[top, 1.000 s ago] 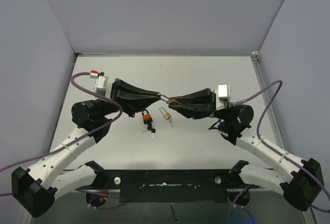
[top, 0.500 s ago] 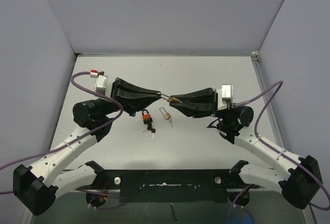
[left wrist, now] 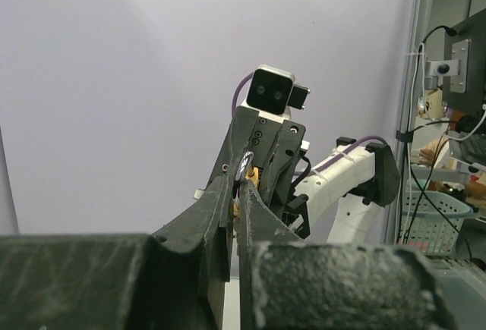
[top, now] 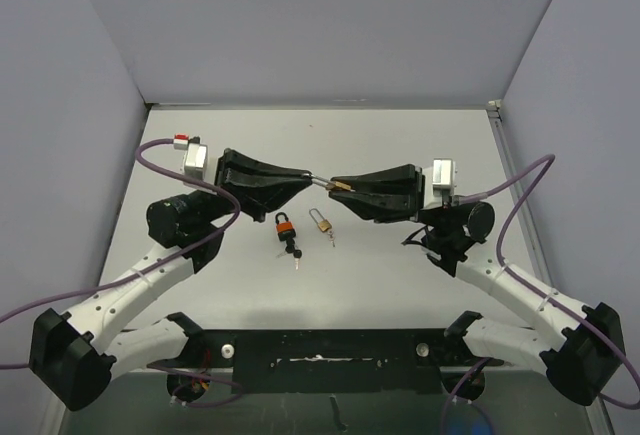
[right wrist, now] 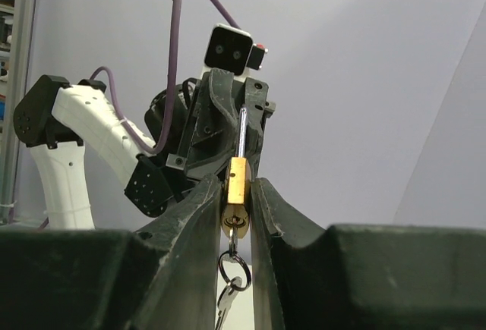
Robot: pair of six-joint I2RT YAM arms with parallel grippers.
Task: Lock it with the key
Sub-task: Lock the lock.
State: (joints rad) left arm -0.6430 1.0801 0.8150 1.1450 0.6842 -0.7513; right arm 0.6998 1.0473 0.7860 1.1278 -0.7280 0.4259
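I have two pincers raised above the grey worktop (top: 400, 145), their tips meeting nose to nose in mid-air. My right pincer (top: 337, 187) is narrowed onto a brass padlock (right wrist: 237, 186), its two fingers pressing the flat sides of the lock body. The lock stands upright in my right wrist view, with its silver shackle (right wrist: 241, 136) pointing away from that pincer, straight towards the other one. My left pincer (top: 308, 181) is closed almost completely, its fingertips pinching the far end of that shackle, so the lock is gripped at both ends and hangs clear of the worktop. A key ring (right wrist: 233, 268) dangles from the underside of the lock body, just behind my right fingertips, with a key (right wrist: 225, 300) hanging loose from it. I cannot tell whether another key sits in the keyhole, nor whether the shackle is pushed home into the body. Two other locks lie on the worktop beneath the meeting point, slightly nearer my bases. Below my left pincer's tip is an orange padlock (top: 286, 226) with black-headed keys (top: 293, 248) touching its near end. Just beside it, below my right pincer's tip, is a small brass lock (top: 321, 222) with a small key (top: 331, 239) at its near side. Neither pincer touches these two.
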